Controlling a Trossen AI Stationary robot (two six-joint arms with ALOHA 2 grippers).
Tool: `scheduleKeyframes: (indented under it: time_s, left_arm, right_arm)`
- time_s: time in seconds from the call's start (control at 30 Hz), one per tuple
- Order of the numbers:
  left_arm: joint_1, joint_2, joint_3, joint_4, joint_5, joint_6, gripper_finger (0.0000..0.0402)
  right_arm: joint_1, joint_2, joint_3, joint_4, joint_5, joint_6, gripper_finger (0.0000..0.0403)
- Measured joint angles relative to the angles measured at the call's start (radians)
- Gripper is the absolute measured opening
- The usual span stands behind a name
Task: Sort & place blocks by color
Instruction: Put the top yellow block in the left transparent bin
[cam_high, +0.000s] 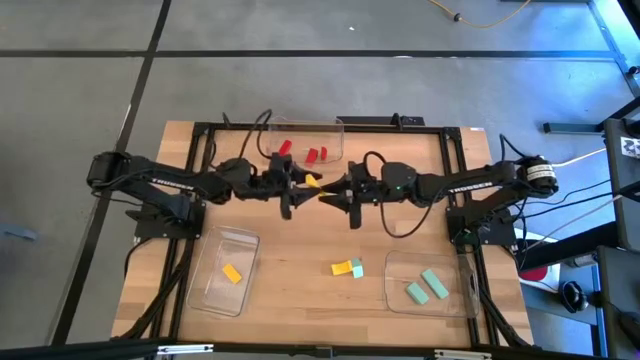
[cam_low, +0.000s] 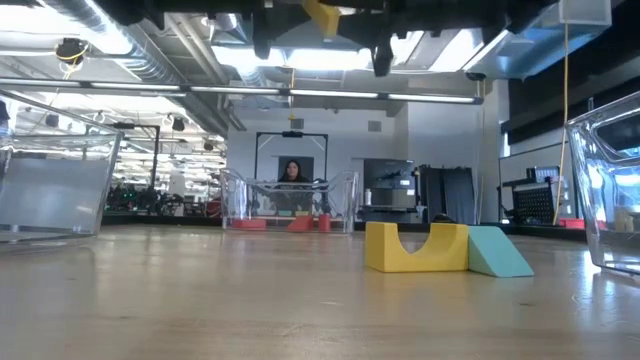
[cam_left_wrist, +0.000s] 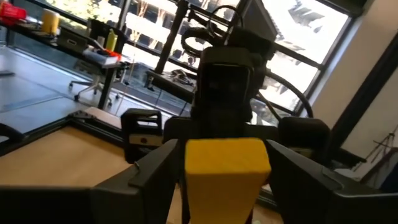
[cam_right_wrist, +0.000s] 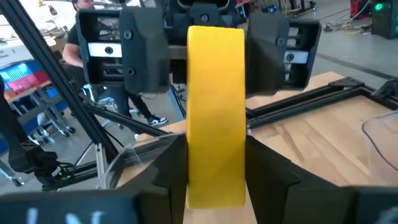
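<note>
The sorting is judged partly done: three red blocks (cam_high: 300, 153) are seen in the clear tray (cam_high: 335, 128) at the far edge of the desk (cam_high: 300, 300), one yellow block (cam_high: 232, 273) is lying in the near-left tray (cam_high: 245, 238), and two green blocks (cam_high: 425, 286) are lying in the near-right tray (cam_high: 395, 262). Left on the bare wood between the two near trays are a yellow arch block (cam_high: 342, 268) and a small green wedge (cam_high: 357, 268), touching each other; in the low view they are seen side by side, the arch (cam_low: 416, 247) with its notch upward. One more yellow bar (cam_high: 313, 181) is being held in the air over the middle of the desk, and there the two arms are met end to end, each stretched in from its own side. The right claw (cam_right_wrist: 216, 171) is clamped on the bar, its two fingers pressed to the bar's sides. The left claw (cam_left_wrist: 217, 168) is placed around the same bar from the opposite side with its fingers wide; whether they are pressing on the bar or merely flanking it cannot be told. It is read as a hand-over in mid-air, the bar presumably bound for the near-left tray. By that reckoning three pieces are not yet sorted: the held bar, the arch and the wedge.
</note>
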Motion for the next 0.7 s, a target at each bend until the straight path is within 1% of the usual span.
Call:
scheduleKeyframes:
  time_s: [0.1,0.2,0.3,0.4,0.43,0.7]
  left_arm:
    - [0.000,0.000,0.000,-0.006,0.009,0.000,0.0219]
    - [0.000,0.000,0.000,-0.006,0.008,-0.008,0.0202]
    - [0.000,0.000,0.000,-0.006,0.005,-0.008,0.0170]
    - [0.000,0.000,0.000,-0.006,0.006,-0.009,0.0124]
    - [0.000,-0.001,0.000,-0.006,0.005,-0.009,0.0118]
    - [0.001,-0.001,-0.001,-0.004,0.003,-0.008,0.0118]
  right_arm:
    - [0.000,-0.005,-0.001,0.005,0.007,0.000,0.0123]
    - [0.000,-0.006,-0.002,0.016,0.021,0.000,0.0123]
    - [0.000,-0.007,-0.002,0.022,0.023,0.000,0.0123]
    - [0.000,-0.007,-0.002,0.023,0.025,0.000,0.0123]
    - [0.000,-0.007,-0.002,0.023,0.025,0.000,0.0123]
    - [0.000,-0.007,-0.002,0.021,0.024,0.005,0.0123]
